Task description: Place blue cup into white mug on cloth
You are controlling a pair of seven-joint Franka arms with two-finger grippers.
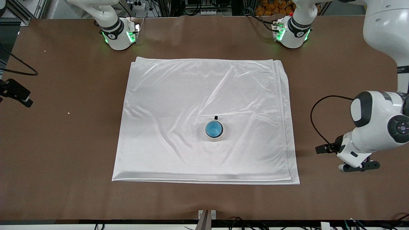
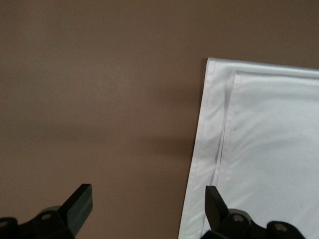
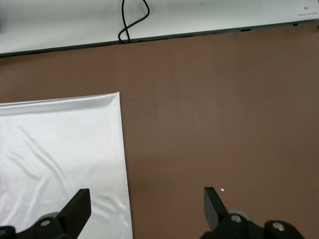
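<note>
The blue cup (image 1: 214,128) stands upright inside the white mug (image 1: 218,137), whose dark handle points toward the robots' bases. The mug stands on the cloth (image 1: 179,95), a little nearer the front camera than its middle. My left gripper (image 1: 351,161) is open and empty over bare table beside the cloth's edge at the left arm's end; its wrist view (image 2: 148,199) shows a layered cloth corner (image 2: 259,129). My right gripper (image 3: 147,201) is open and empty, high over the cloth's edge (image 3: 60,149) at the right arm's end. Neither wrist view shows the cups.
The brown table (image 1: 64,143) surrounds the cloth. A black cable (image 1: 314,118) loops by the left arm. Small white specks (image 1: 68,112) lie on the table at the right arm's end. The table's front edge and a cable (image 3: 132,22) show in the right wrist view.
</note>
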